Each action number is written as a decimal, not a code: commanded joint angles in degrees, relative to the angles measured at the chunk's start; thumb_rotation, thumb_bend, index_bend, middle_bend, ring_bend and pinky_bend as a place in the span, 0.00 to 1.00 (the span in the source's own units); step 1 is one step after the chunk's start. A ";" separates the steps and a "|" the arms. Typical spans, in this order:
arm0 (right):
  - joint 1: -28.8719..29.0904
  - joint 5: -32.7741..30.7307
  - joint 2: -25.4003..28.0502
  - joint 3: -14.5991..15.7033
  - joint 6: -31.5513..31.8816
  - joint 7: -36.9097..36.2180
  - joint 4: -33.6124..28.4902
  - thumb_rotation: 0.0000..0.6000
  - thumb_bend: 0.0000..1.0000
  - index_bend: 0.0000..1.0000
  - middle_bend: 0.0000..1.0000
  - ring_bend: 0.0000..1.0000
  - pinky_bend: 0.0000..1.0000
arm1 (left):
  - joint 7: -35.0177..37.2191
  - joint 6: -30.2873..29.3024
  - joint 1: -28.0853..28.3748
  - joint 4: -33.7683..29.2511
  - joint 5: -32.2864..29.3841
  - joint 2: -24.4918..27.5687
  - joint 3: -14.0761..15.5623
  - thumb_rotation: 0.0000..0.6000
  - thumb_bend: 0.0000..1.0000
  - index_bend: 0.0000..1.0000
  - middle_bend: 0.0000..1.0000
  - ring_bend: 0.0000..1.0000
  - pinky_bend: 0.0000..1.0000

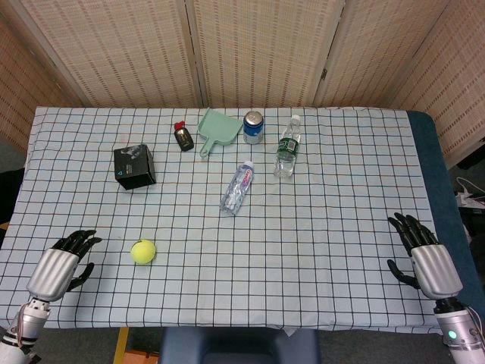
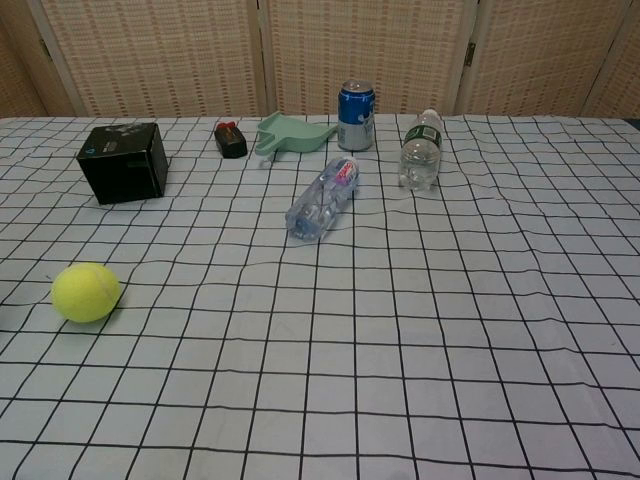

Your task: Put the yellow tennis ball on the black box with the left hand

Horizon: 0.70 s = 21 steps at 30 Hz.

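Note:
The yellow tennis ball [image 1: 143,252] [image 2: 86,292] lies on the checked cloth near the front left. The black box [image 1: 134,167] [image 2: 124,162] stands farther back, left of the middle. My left hand [image 1: 64,264] hovers at the front left edge, a short way left of the ball, fingers apart and holding nothing. My right hand [image 1: 424,254] hovers at the front right edge, also with fingers spread and nothing in it. The chest view shows neither hand.
A clear bottle [image 1: 236,188] [image 2: 322,198] lies on its side mid-table. At the back are a blue can [image 1: 253,127] [image 2: 356,116], another bottle [image 1: 287,147] [image 2: 421,150] on its side, a green dustpan [image 1: 215,130] [image 2: 291,134] and a small dark object [image 1: 183,136] [image 2: 230,139].

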<state>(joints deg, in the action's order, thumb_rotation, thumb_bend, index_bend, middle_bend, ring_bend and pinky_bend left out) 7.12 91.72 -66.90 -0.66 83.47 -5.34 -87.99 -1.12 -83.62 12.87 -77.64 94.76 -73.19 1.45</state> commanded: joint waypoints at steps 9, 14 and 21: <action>0.11 -0.02 0.03 0.19 -0.41 -0.46 -0.18 1.00 0.27 0.06 0.03 0.00 0.15 | 0.26 0.38 0.06 -0.22 -0.16 0.15 0.06 1.00 0.41 0.27 0.18 0.16 0.35; 0.23 -0.96 0.15 -0.07 -1.03 -0.44 -0.22 1.00 0.27 0.06 0.03 0.00 0.15 | 0.51 0.34 0.16 -0.05 0.14 0.14 0.14 1.00 0.41 0.27 0.19 0.16 0.35; 0.23 -0.51 0.37 0.52 -1.47 -0.42 -0.52 1.00 0.27 0.06 0.03 0.00 0.15 | 2.52 -2.87 -0.64 -1.30 1.40 0.12 -0.07 1.00 0.50 0.27 0.28 0.26 0.44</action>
<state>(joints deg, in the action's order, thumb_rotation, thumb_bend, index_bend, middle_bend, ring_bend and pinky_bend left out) 7.35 91.22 -66.55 -0.14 82.01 -5.74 -88.48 -0.19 -85.74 12.50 -78.39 95.61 -72.93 1.41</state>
